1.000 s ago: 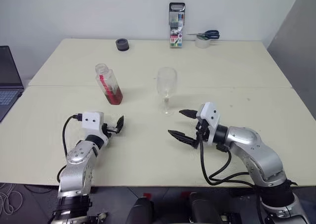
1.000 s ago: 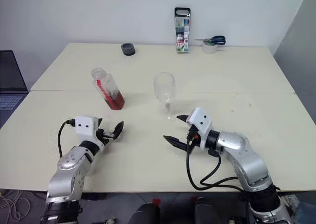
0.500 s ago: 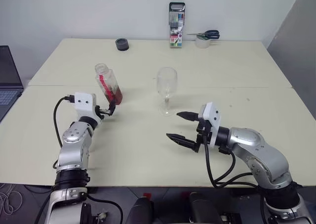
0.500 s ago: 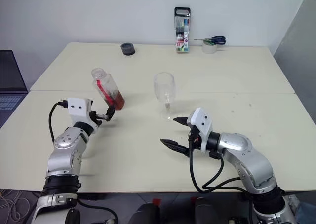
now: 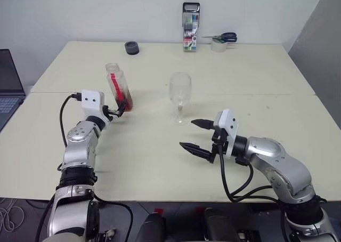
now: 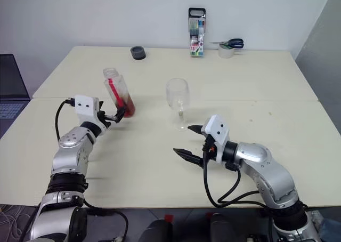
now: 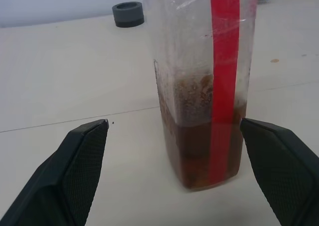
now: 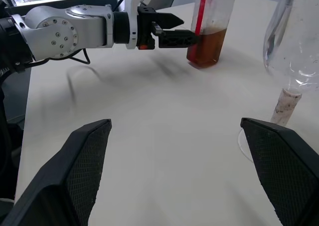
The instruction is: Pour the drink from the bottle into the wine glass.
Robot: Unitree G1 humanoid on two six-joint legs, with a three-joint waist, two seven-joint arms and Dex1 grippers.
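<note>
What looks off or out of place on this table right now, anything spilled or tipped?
Nothing spilled or tipped. The bottle stands on the table with no cap on, its drink filling only the bottom part. The wine glass stands upright and empty. The left claw is open at the bottle's base.

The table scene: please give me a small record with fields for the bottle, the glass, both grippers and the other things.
bottle: clear plastic bottle with red strip, no cap, upright on the table
drink: amber liquid fills the bottom part
wine glass: wine glass upright, empty, to the right of the bottle
left gripper: left gripper open, at the bottle's base, not closed on it
right gripper: right gripper open, near the glass, apart from it
far edge: black cap, marker case, scissors on a tape roll
</note>
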